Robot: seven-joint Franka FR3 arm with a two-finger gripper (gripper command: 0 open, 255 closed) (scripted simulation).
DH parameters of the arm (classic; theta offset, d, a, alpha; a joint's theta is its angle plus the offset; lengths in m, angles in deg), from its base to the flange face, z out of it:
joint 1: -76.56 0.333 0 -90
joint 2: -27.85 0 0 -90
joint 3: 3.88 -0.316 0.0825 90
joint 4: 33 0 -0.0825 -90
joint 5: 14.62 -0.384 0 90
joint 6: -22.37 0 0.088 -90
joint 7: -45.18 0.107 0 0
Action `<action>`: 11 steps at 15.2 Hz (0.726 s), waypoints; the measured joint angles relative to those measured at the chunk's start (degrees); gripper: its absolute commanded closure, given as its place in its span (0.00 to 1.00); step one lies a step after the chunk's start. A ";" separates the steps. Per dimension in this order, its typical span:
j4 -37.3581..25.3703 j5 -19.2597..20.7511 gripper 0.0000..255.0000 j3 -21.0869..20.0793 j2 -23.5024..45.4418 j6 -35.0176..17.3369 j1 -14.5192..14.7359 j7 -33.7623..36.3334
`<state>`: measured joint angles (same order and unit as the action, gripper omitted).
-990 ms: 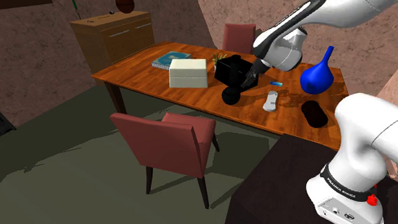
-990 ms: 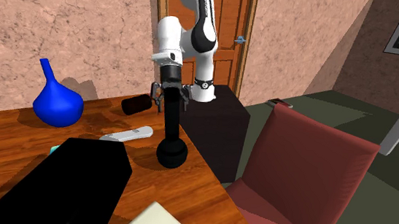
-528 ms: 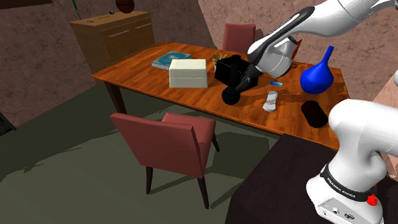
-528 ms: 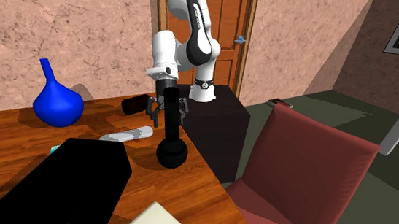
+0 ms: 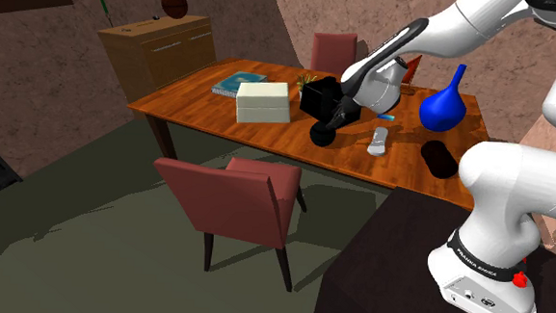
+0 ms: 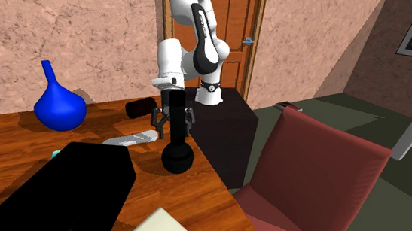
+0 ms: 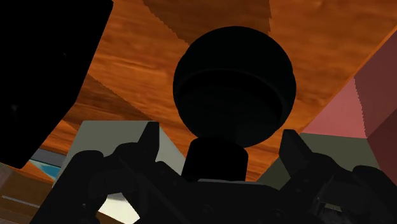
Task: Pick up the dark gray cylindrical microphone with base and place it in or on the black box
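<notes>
The dark microphone (image 6: 175,131) stands upright on its round base (image 5: 322,133) on the wooden table (image 5: 201,104), near the edge that faces the red chair. My gripper (image 6: 172,120) hangs over it, open, with one finger on each side of the stem and neither touching. In the wrist view the gripper (image 7: 219,137) straddles the stem, and the ball-shaped base (image 7: 232,83) lies just ahead. The black box (image 5: 324,93) sits just behind the microphone; it also lies at the second exterior view's lower left (image 6: 63,186) and beside the base in the wrist view (image 7: 44,76).
A blue vase (image 5: 442,105), a white remote (image 5: 379,141) and a black cylinder (image 5: 440,158) lie on the table towards the stand. A white box (image 5: 263,102) and a book (image 5: 236,81) lie beyond the black box. A red chair (image 5: 235,202) stands at the table's near edge.
The arm has lowered and the gripper has slid down the microphone's stem towards the base. The microphone has not moved.
</notes>
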<state>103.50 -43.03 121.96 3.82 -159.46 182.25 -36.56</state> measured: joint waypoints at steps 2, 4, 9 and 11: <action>0.00 0.01 0.00 0.03 -0.03 -0.04 0.04 0.00; 0.00 0.01 1.00 0.03 -0.03 -0.04 0.04 0.00; 0.00 0.01 1.00 0.01 -0.02 -0.04 0.05 0.00; 0.00 0.01 1.00 0.01 -0.02 -0.04 0.05 0.00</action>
<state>103.50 -43.02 121.97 3.80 -159.51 182.30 -36.55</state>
